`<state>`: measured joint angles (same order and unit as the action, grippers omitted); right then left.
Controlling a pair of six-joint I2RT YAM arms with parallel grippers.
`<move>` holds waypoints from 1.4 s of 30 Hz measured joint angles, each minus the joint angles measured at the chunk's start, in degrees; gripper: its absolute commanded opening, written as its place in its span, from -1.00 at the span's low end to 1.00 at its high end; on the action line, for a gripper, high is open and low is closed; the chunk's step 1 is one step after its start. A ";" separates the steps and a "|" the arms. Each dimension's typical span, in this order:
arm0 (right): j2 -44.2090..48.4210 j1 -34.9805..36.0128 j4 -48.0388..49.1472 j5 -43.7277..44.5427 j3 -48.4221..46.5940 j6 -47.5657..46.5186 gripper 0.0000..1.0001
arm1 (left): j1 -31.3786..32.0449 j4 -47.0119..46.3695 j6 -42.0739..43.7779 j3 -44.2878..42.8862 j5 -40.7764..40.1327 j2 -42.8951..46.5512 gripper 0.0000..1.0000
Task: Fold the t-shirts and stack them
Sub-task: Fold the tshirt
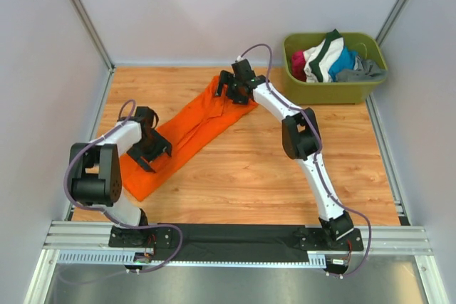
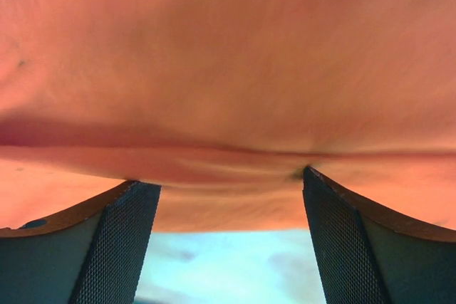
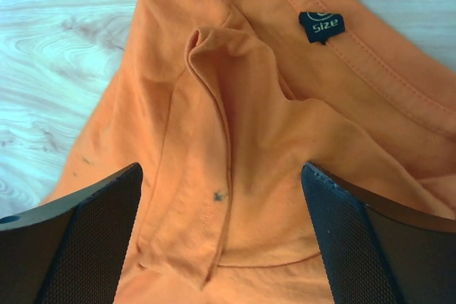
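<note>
One bright orange t-shirt [image 1: 192,133] lies in a long diagonal strip on the wooden table, from near left to far middle. My left gripper [image 1: 154,153] is open, low over the shirt's near end; in the left wrist view [image 2: 225,179] orange cloth [image 2: 228,69] fills the frame and its fingertips [image 2: 128,204] touch the cloth edge. My right gripper [image 1: 229,92] is open over the far collar end. The right wrist view [image 3: 221,169] shows the shirt's [image 3: 235,140] folded seam, tiny dark specks and a black size label [image 3: 322,26] between and beyond the spread fingers.
An olive-green plastic tub [image 1: 333,89] stands at the far right corner, holding several bundled garments [image 1: 328,58]. Grey walls close in the table on three sides. Bare wood [image 1: 285,183] lies right of the shirt.
</note>
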<state>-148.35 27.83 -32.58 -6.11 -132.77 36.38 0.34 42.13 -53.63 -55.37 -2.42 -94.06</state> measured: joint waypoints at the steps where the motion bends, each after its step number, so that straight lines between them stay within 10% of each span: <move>1: -0.33 0.00 0.24 -0.39 -0.44 0.00 0.93 | 1.27 1.29 -1.42 2.54 0.48 2.38 0.71; 14: -5.60 0.44 4.42 -2.86 -7.56 0.68 1.00 | 16.74 3.76 -5.68 10.67 2.58 10.08 0.69; 27: -0.79 0.11 5.40 -2.19 -6.16 -1.07 1.00 | 15.72 5.60 0.68 -3.82 -9.88 8.31 0.75; 35: 18.25 0.20 7.43 -1.01 6.69 -1.60 1.00 | 12.37 1.51 3.21 -0.42 -9.27 3.67 0.75; 42: 15.85 1.03 7.74 -0.92 9.86 -1.25 0.98 | 12.02 -2.60 3.67 0.04 -6.01 0.90 0.71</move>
<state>-132.51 28.86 -24.84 -7.03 -122.91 35.14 12.36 39.53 -49.95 -55.33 -8.43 -93.17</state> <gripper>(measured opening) 0.995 0.857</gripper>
